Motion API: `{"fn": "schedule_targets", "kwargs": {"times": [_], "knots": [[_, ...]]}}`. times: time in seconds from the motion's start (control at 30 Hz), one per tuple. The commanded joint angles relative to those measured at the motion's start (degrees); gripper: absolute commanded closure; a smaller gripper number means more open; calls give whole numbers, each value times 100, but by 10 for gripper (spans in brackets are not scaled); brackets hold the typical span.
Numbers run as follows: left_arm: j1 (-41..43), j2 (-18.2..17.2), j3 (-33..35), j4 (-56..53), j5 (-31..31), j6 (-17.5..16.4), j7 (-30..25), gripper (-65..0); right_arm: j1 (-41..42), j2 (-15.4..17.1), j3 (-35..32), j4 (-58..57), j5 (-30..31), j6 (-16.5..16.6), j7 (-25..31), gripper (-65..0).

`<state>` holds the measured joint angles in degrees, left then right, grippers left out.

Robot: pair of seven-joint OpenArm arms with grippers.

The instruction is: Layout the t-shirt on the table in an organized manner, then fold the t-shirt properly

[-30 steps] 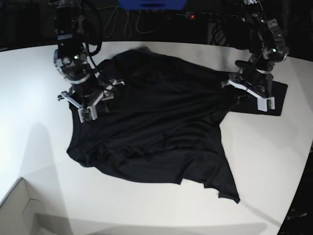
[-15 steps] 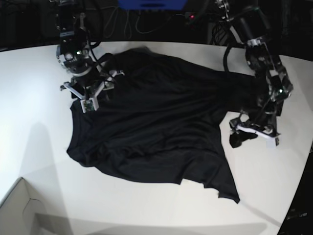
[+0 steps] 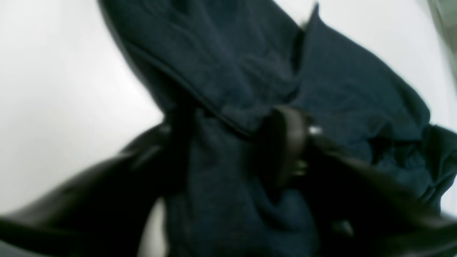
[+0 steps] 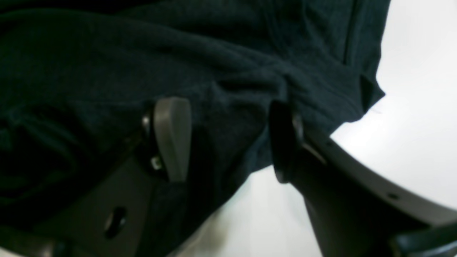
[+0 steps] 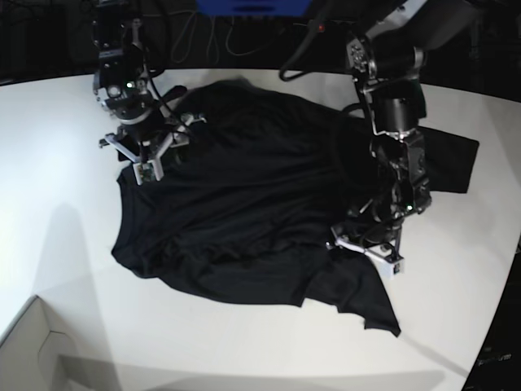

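Shirt (image 5: 244,204) lies spread out on the white table (image 5: 57,147). It is black and soft, with many wrinkles. It covers most of the middle of the table. One sleeve (image 5: 452,159) sticks out flat toward the right side of the base view. A bottom corner of the shirt points toward the front edge.

The left gripper (image 5: 368,244) is low over the shirt's edge, near the front right side in the base view. In the left wrist view, dark cloth (image 3: 228,89) is bunched up between its fingers (image 3: 285,142). A fold of the shirt sits right against one finger. The view is blurry, so I cannot tell if the fingers squeeze the cloth or only touch it.

The right gripper (image 5: 145,155) is at the far left side of the shirt in the base view, by the shirt's top edge. In the right wrist view its two fingers (image 4: 171,139) stand wide apart. Cloth lies under them and in the gap between them. The fingers do not pinch anything. White table shows beside the shirt's edge there.

A pale box corner (image 5: 37,350) sits at the front left of the base view, well apart from the shirt.
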<state>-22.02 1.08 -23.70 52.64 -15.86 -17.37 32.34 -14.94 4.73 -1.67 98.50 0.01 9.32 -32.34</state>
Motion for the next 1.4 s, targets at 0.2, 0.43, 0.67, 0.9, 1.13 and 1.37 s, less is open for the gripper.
{"fn": "schedule_targets", "kwargs": {"times": [0.2, 0.43, 0.67, 0.9, 1.13, 1.37], "knots": [[-361, 28, 19, 314, -45, -9, -152, -21, 39, 24, 13, 97, 3, 4, 108, -347], [-413, 230, 625, 1747, 175, 334, -179, -4, -67, 24, 13, 97, 3, 4, 108, -347], [-747, 309, 2515, 1896, 1159, 923, -205, -4, -102, 24, 13, 97, 3, 4, 82, -347], [-932, 617, 4537, 841, 2557, 923, -944, -4, -207, 24, 216, 115, 3, 4, 100, -347], [-923, 792, 5320, -29, 3577, 923, -1119, -33, -286, 24, 303, 133, 3, 4, 100, -347], [-457, 792, 5381, 999, 3595, 915, -856, -323, -286, 24, 303, 133, 3, 4, 100, -347]]}}
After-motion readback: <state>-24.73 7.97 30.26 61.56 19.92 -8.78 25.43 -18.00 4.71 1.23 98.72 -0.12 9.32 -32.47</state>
